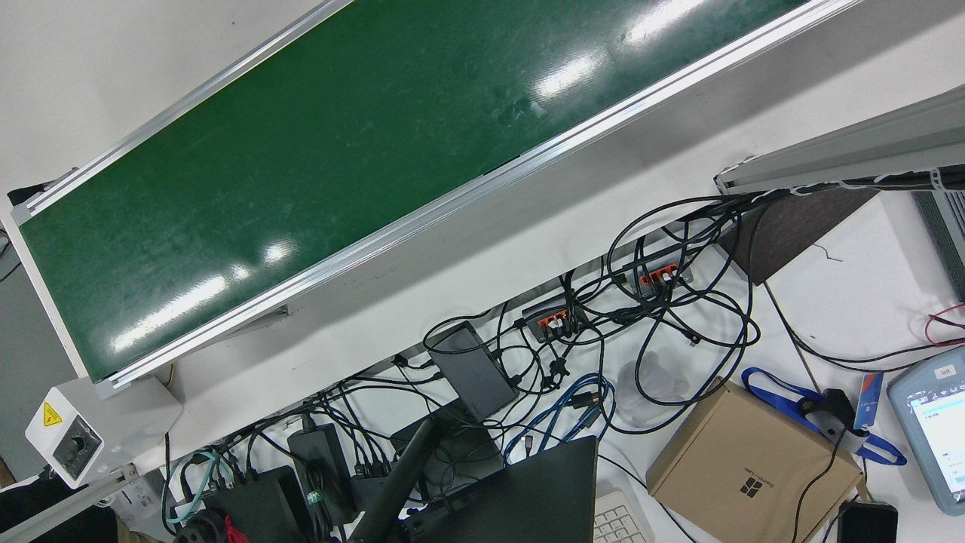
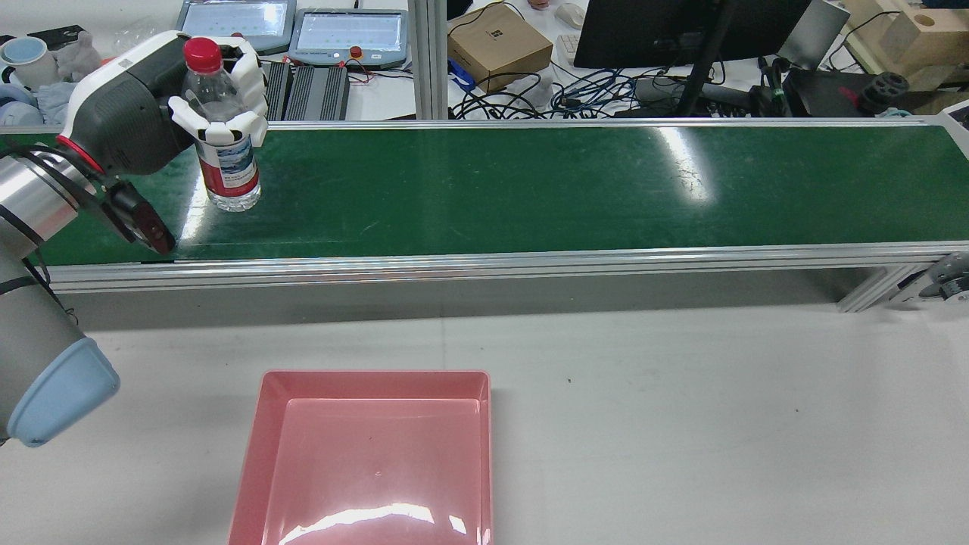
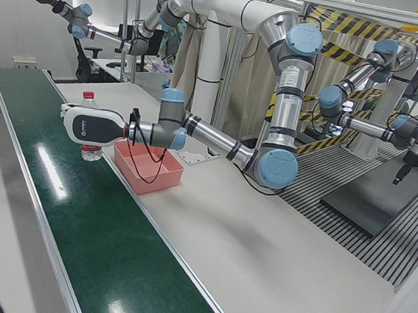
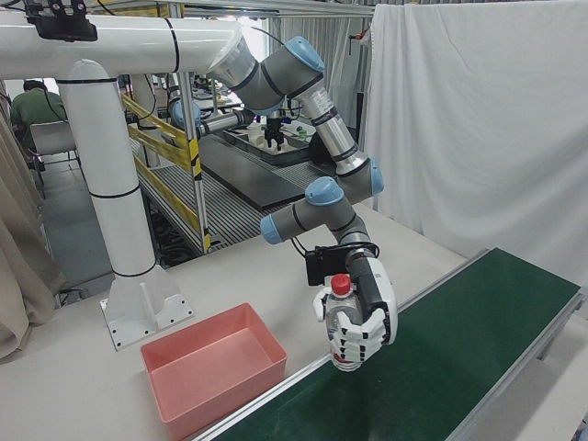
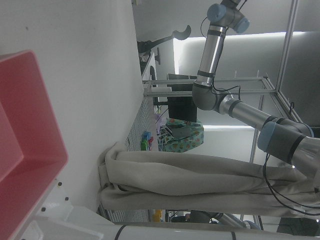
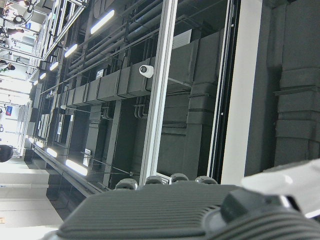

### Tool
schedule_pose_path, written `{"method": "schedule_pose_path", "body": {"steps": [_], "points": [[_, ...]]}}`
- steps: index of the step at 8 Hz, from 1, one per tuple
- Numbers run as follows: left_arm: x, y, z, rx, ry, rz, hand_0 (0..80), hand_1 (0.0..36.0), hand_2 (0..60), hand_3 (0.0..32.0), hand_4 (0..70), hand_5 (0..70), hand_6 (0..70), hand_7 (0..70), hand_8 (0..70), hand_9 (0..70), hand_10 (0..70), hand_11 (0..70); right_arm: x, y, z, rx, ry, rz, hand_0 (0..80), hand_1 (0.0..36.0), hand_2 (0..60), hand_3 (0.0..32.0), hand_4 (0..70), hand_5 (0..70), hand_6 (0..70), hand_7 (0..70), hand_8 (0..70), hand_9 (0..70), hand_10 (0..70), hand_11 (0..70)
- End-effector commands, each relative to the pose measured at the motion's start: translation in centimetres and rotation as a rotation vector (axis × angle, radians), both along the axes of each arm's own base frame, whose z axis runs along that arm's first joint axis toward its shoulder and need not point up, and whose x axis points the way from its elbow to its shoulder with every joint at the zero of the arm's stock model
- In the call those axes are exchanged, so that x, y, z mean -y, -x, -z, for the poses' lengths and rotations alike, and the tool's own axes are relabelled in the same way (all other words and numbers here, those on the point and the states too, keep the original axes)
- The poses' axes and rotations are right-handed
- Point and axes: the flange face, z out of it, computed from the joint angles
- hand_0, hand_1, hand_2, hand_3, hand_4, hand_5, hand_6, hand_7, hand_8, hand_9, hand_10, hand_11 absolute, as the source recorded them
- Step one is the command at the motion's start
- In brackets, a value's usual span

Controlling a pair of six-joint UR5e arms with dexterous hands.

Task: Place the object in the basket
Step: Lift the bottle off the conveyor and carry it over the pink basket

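**Hidden and cut off**

Bottle (image 2: 224,132) middle covered by left hand (image 2: 216,91) fingers (image 2: 227,132); label text too small. Basket (image 2: 257,424) near edge cropped in rear view, mostly cut in left hand view. Right hand (image 6: 165,210) view shows mostly the ceiling, with the hand's back at the bottom edge.

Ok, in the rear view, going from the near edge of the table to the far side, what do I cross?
Pink basket → bare white table → green conveyor belt, where the left hand holds the water bottle upright → the cluttered desk with the cardboard box.
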Motion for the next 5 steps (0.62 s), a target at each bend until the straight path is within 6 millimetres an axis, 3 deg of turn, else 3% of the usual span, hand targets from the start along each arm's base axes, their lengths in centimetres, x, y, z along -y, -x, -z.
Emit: {"method": "schedule_pose_path", "body": {"steps": [1,3,4,5], "points": [[-6.9,-5.8,3.3,-0.020,-0.049,-0.150,72.6,23.0,56.2,0.0,70.0,70.0,70.0,70.0,70.0,70.0,70.0,70.0,0.0,0.0,0.0,0.000,0.000,0.000,0.0,0.0,0.0,0.0,0.0,0.0,0.0,0.0,0.0,0.0,0.0,0.0],[-11.7,-10.6,4.1,0.030,-0.085,-0.239,77.7,24.6,56.3,0.0,70.0,70.0,70.0,70.0,70.0,70.0,70.0,70.0,0.0,0.0,0.0,0.000,0.000,0.000,0.0,0.0,0.0,0.0,0.0,0.0,0.0,0.0,0.0,0.0,0.0,0.0],[-13.4,-12.3,4.5,0.034,-0.085,-0.274,79.7,25.5,57.4,0.0,69.6,70.0,70.0,70.0,70.0,70.0,70.0,70.0,0.0,0.0,0.0,0.000,0.000,0.000,0.0,0.0,0.0,0.0,0.0,0.0,0.0,0.0,0.0,0.0,0.0,0.0],[-13.9,-12.7,4.7,0.028,-0.089,-0.283,80.0,26.0,56.9,0.0,67.8,70.0,70.0,70.0,70.0,70.0,70.0,70.0,-0.1,-0.1,0.0,0.000,0.000,-0.002,0.0,0.0,0.0,0.0,0.0,0.0,0.0,0.0,0.0,0.0,0.0,0.0]]}}
